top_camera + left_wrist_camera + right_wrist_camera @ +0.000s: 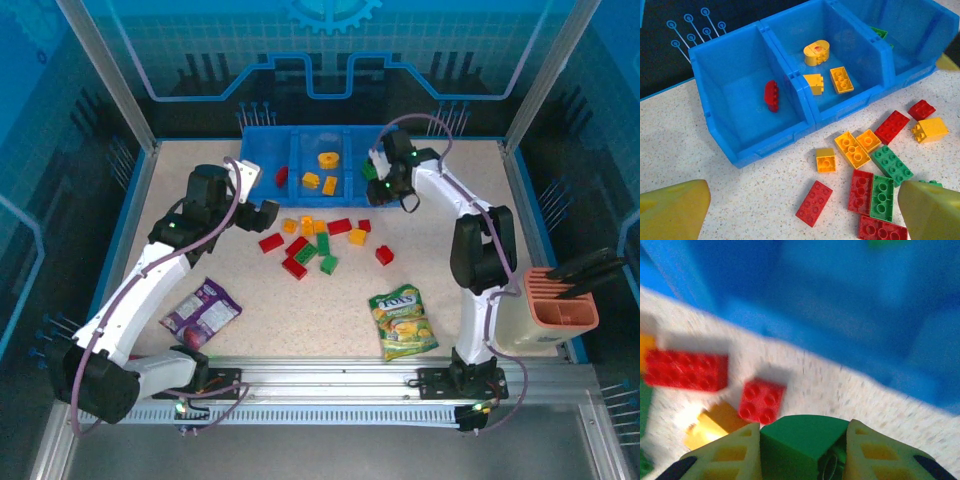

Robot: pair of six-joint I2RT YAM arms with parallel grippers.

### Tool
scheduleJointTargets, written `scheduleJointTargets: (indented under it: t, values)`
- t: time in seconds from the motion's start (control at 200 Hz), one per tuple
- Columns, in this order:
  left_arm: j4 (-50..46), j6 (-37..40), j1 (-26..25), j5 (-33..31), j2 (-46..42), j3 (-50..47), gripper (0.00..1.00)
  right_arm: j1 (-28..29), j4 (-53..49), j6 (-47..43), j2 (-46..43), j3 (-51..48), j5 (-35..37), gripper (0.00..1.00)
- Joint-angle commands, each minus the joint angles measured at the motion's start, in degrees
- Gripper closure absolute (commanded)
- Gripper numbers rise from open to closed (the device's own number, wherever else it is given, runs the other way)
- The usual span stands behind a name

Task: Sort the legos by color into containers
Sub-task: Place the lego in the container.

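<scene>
Tray: the blue rectangular plastic tray with three compartments sits at the far middle of the speckled table.
Left compartment: one red brick, standing on edge against the divider.
Middle compartment: three yellow bricks.
Right compartment: a green brick shows inside it.
Loose bricks: a mixed pile of red, yellow and green plastic bricks lies on the table just near of the tray.
Right gripper: by the near wall of the right compartment, its fingers closed on a green curved-top brick.
Left gripper: near the pile's left edge, its yellow fingers spread wide and holding nothing.
Near side: a purple snack packet on the left, a green-yellow snack bag on the right.
Right edge: a beige-and-salmon slotted holder.
</scene>
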Motion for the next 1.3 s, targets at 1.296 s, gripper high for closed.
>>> scheduleJointTargets:
  t: [1.296]
  values:
    - [-1.19, -1.14, 0.89, 1.65, -0.42, 1.58, 0.03, -0.17, -2.61, -1.71, 7.92, 20.75, -0.84, 0.46]
